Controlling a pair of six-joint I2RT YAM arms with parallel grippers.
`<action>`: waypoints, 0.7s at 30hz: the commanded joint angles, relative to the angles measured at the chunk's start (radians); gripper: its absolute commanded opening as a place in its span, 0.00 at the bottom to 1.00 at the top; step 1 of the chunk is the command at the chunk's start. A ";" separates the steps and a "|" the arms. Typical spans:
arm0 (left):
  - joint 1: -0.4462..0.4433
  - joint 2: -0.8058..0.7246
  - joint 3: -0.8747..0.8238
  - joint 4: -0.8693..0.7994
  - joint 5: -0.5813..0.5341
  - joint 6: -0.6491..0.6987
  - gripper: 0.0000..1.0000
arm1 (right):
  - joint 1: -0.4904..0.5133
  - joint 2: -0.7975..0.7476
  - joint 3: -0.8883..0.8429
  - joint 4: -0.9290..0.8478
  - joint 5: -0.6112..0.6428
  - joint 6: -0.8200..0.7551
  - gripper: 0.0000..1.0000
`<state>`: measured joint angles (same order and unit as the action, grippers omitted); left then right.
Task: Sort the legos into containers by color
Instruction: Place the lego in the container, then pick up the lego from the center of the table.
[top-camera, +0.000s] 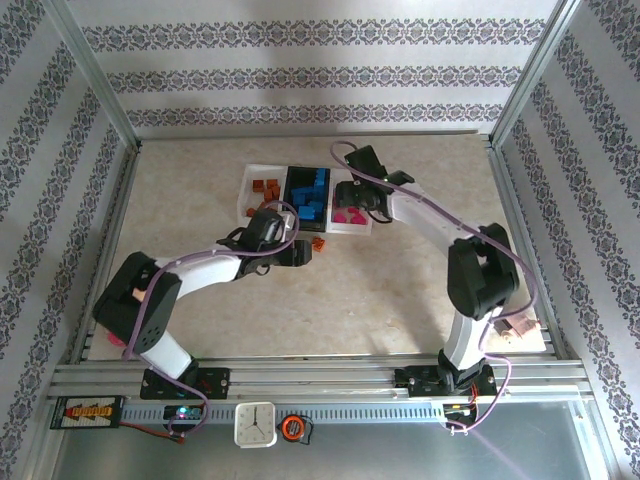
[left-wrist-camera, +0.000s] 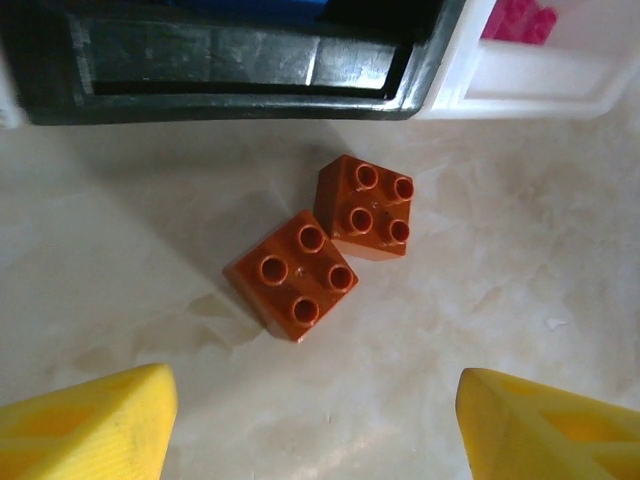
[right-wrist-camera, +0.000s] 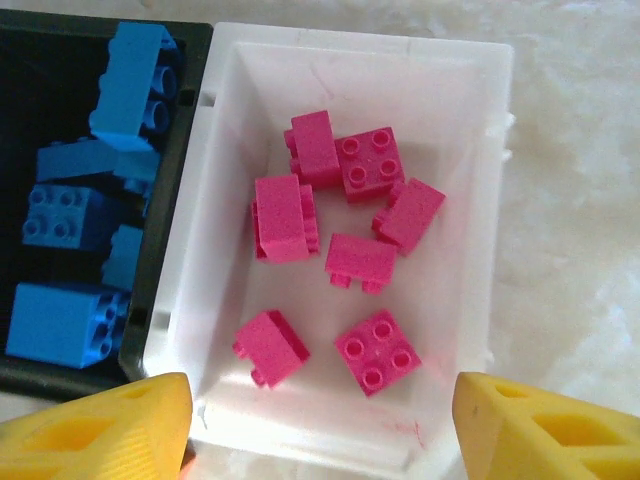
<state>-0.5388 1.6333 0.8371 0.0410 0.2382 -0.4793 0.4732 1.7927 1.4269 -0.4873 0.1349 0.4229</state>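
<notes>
Left wrist: left gripper (left-wrist-camera: 310, 400) is hovering spread above orange bricks (left-wrist-camera: 298, 275) near black bin's (left-wrist-camera: 250, 60) edge; right gripper (right-wrist-camera: 320, 400) spread likewise.

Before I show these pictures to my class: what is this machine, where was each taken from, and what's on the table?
These are two robot arms bolted at the near edge of a table. The wide picture looks down from above and behind them. The other two come from wrist cameras, so the yellow tips at the bottom are each hand's own fingers. The left hand is open above two orange-brown lego bricks lying touching on the table, just before the black bin. The right hand is open over the white bin of pink bricks; blue bricks lie in the black one. Neither hand holds anything.
</notes>
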 joint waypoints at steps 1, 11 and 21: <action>-0.033 0.075 0.074 -0.017 -0.070 0.107 0.74 | -0.008 -0.077 -0.085 0.061 -0.024 0.028 0.69; -0.071 0.193 0.143 -0.045 -0.191 0.219 0.69 | -0.044 -0.158 -0.194 0.108 -0.055 0.055 0.70; -0.087 0.200 0.121 -0.037 -0.209 0.215 0.46 | -0.053 -0.157 -0.194 0.112 -0.058 0.056 0.70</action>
<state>-0.6079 1.8355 0.9730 0.0109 0.0166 -0.2710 0.4297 1.6688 1.2392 -0.3904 0.0845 0.4683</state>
